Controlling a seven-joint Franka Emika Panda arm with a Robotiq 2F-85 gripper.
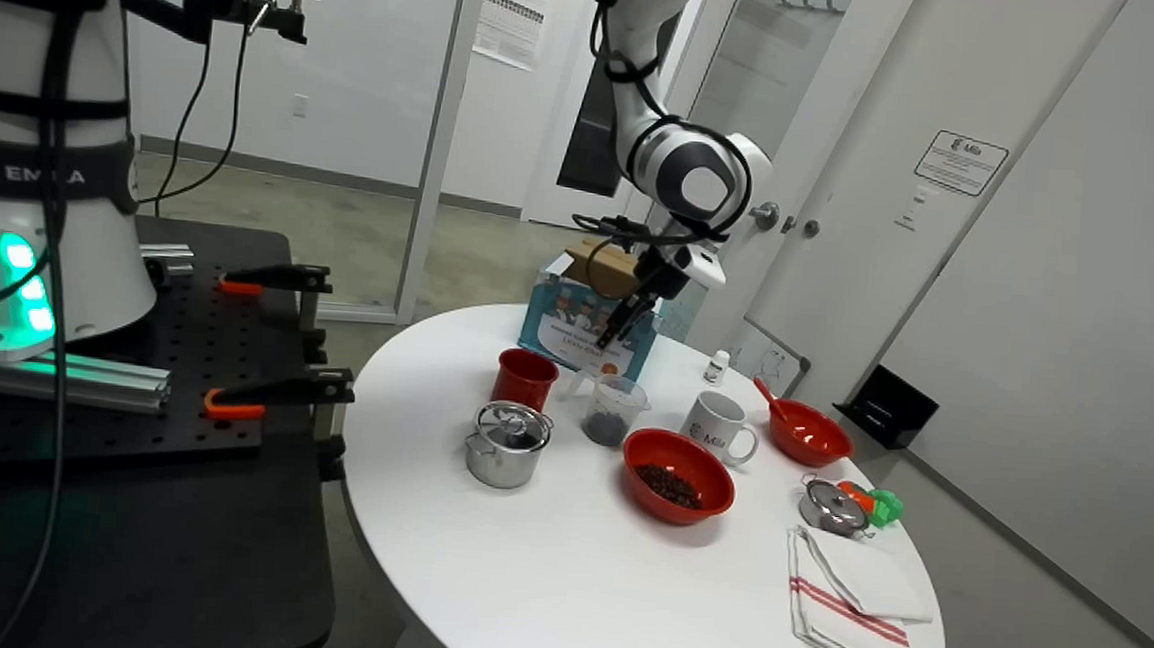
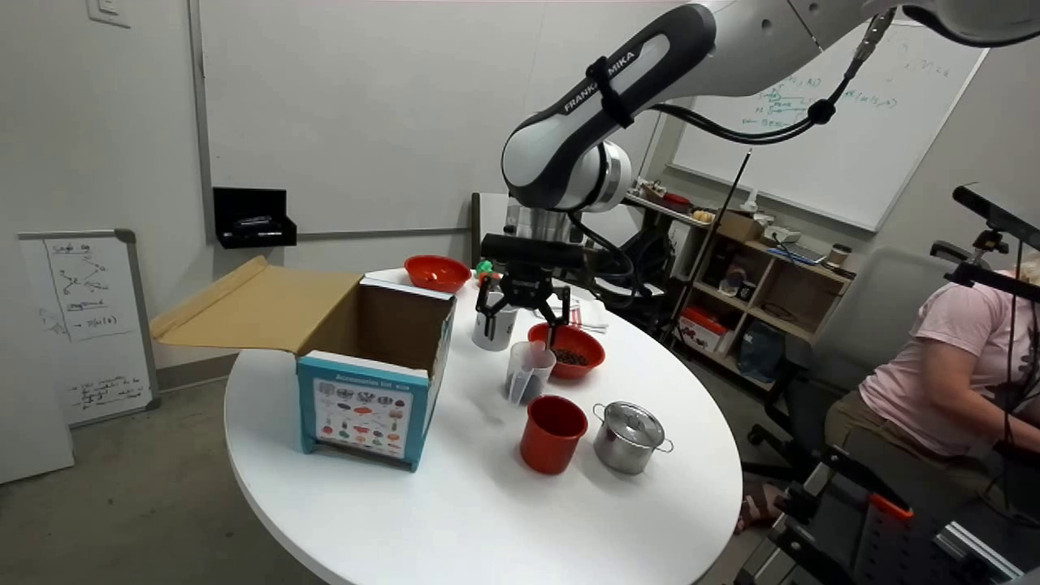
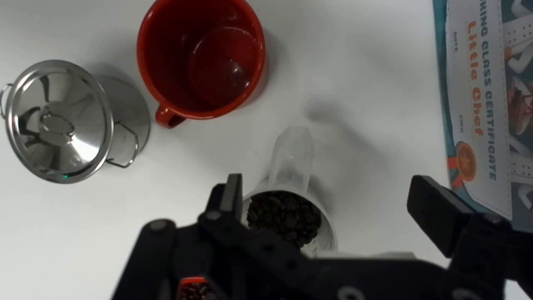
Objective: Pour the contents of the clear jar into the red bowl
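The clear jar [image 1: 614, 411] stands upright on the white table with dark coffee beans in its lower part. Its handle points away from the red bowl [image 1: 717, 498], which has similar beans on its bottom. My gripper [image 2: 520, 333] is open and empty, above the clear jar [image 2: 528, 378] in an exterior view. In the wrist view the fingers of my gripper [image 3: 329, 196] are wide apart. The jar's rim [image 3: 327, 227] shows between them, closer to the left finger, and is partly hidden by it. Only a sliver of the red bowl [image 3: 189, 280] shows there.
A red cup [image 1: 524, 379] and a silver lidded pot [image 1: 507, 450] stand near the jar. A white mug [image 1: 711, 422] stands by the red bowl. Another red bowl with a spoon [image 1: 811, 434], a cardboard box [image 2: 357, 414], a small pot [image 1: 831, 508] and folded towels [image 1: 849, 621] are on the table.
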